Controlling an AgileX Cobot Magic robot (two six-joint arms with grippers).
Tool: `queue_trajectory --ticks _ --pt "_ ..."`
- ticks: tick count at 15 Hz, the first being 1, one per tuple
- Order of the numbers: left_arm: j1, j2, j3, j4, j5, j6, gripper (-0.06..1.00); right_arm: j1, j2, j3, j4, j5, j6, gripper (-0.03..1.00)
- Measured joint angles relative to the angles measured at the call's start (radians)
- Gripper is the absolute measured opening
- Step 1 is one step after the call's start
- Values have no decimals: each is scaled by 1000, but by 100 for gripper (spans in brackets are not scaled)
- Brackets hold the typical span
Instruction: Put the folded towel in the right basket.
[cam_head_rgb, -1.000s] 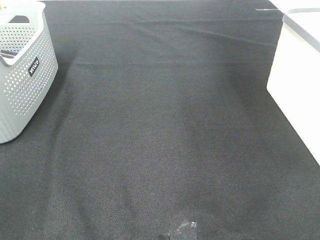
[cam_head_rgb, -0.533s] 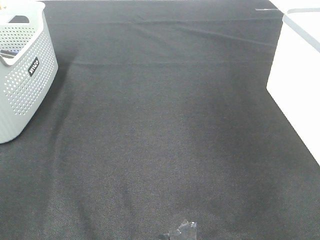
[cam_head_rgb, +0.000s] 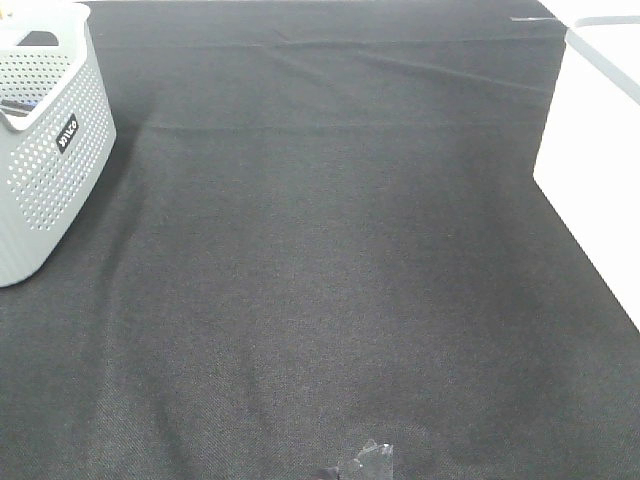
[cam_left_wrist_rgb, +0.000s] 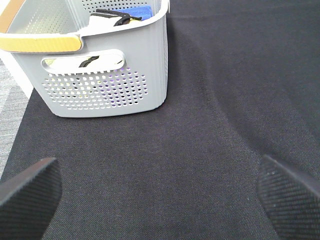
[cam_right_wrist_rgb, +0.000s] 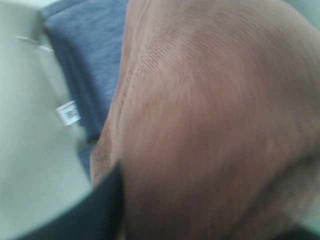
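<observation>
The folded towel (cam_right_wrist_rgb: 210, 125) is brown and ribbed and fills most of the right wrist view, blurred and very close. My right gripper (cam_right_wrist_rgb: 200, 220) holds it. One dark finger (cam_right_wrist_rgb: 95, 210) shows beside the towel; the other is mostly hidden. Behind the towel lie a blue cloth (cam_right_wrist_rgb: 90, 60) and a pale cloth (cam_right_wrist_rgb: 30, 125). The right basket's white wall (cam_head_rgb: 600, 170) shows at the right edge of the high view. My right arm is out of that view. My left gripper (cam_left_wrist_rgb: 160, 200) is open and empty, low over the black cloth.
A grey perforated basket (cam_head_rgb: 45, 150) stands at the back left and holds a blue item (cam_left_wrist_rgb: 135, 11). It also shows in the left wrist view (cam_left_wrist_rgb: 100, 75). A black cloth (cam_head_rgb: 330, 250) covers the table. A small dark shiny thing (cam_head_rgb: 365, 462) lies at the front edge.
</observation>
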Motion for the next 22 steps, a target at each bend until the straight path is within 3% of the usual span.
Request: queue_trajectory --ticks 2,3,10,17,18,22 --pt "0 0 0 0 0 0 99 0 0 0 -25 0 2 90" --pt "0 0 0 0 0 0 99 0 0 0 -25 -1 2 94" --pt "0 0 0 0 0 0 99 38 -43 -3 -22 -1 -3 97" --pt "0 0 0 -1 0 0 99 390 -222 2 -78 -1 72 97" --pt "0 0 0 -1 0 1 99 428 -282 53 -90 -4 102 97" --pt "0 0 0 -2 0 1 99 441 -547 385 -112 -3 152 97"
